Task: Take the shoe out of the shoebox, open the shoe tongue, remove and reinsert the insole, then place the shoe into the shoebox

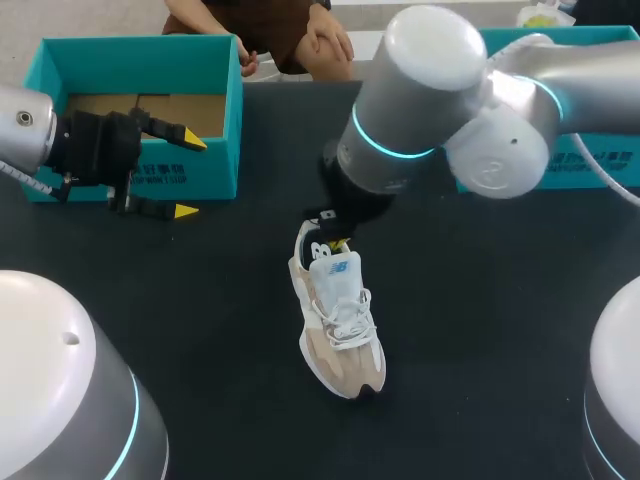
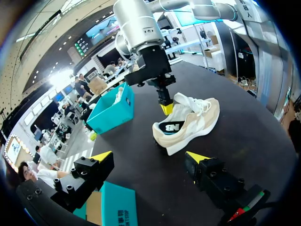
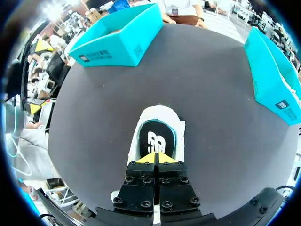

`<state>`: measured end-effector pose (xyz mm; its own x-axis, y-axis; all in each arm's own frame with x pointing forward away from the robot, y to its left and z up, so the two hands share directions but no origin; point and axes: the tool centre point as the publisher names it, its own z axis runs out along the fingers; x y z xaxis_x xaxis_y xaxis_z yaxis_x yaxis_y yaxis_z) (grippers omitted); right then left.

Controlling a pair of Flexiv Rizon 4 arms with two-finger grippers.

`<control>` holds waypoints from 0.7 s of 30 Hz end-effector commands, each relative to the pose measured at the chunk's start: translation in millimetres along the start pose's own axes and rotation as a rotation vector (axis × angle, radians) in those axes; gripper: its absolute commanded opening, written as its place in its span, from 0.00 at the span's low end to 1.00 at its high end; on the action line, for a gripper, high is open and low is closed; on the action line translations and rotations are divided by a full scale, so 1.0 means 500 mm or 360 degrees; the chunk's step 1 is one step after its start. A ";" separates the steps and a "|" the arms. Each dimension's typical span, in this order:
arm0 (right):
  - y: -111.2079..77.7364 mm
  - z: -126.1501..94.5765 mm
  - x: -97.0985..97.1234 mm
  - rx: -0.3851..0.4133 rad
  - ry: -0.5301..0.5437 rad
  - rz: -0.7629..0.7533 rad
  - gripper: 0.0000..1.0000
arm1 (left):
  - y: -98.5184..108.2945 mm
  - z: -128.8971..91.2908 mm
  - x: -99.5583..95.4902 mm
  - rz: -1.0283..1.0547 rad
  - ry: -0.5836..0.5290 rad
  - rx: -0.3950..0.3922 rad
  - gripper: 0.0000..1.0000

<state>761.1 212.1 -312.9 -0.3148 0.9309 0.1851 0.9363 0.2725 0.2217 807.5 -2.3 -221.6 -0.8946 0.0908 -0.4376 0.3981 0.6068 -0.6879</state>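
Your beige-and-white shoe [image 1: 340,320] is sitting sole down on the black table [image 1: 480,330], toe toward you, its dark insole [image 3: 156,139] showing at the heel opening. The open teal shoebox [image 1: 215,170] is standing well apart, far left.

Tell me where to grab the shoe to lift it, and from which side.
Grip the shoe at its heel collar, from above. It stands upright on its sole, opening upward, so one finger can slip inside and the other behind the heel. The laced middle looks wider and softer, probably a poorer hold.
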 end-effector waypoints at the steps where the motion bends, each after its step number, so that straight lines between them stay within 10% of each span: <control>1: 0.004 0.031 0.019 0.0008 -0.0062 0.0009 0.00 | 0.000 -0.001 0.002 0.0001 0.0000 -0.0003 1.00; 21: -0.038 0.149 0.011 0.0243 -0.0169 -0.0047 0.00 | 0.000 -0.001 0.002 0.0001 0.0000 -0.0003 1.00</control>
<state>748.2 226.0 -368.8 -0.3280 0.9432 0.0534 0.9424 0.3228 0.0877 807.3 -2.3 -221.6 -0.8945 0.0907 -0.4377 0.3981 0.6068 -0.6880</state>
